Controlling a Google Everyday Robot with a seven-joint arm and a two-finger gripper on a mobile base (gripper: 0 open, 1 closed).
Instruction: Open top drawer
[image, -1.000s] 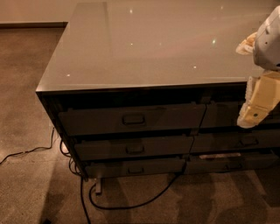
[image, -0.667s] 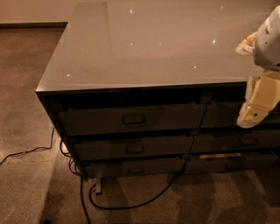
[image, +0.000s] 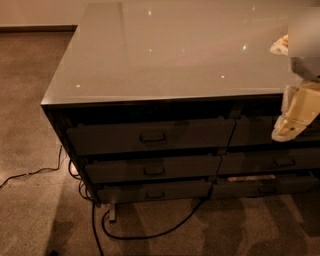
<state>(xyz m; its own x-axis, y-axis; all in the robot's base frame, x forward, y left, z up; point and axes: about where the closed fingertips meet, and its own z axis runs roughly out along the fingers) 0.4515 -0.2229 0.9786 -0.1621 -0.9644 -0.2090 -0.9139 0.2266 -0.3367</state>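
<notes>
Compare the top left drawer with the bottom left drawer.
The top left drawer has a taller front; the bottom left drawer is shallower. The top sits under the countertop, the bottom near the floor. Both are dark grey with centre handles. The gripper hangs at right.

Cream gripper (image: 285, 131) at far right edge, mid-height, tip angled down and left

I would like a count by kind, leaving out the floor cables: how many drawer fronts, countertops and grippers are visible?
Drawer fronts: 6, the top drawer among them
Countertop: 1
Gripper: 1, at the right edge, in front of the upper right drawer front
Total: 8
</notes>
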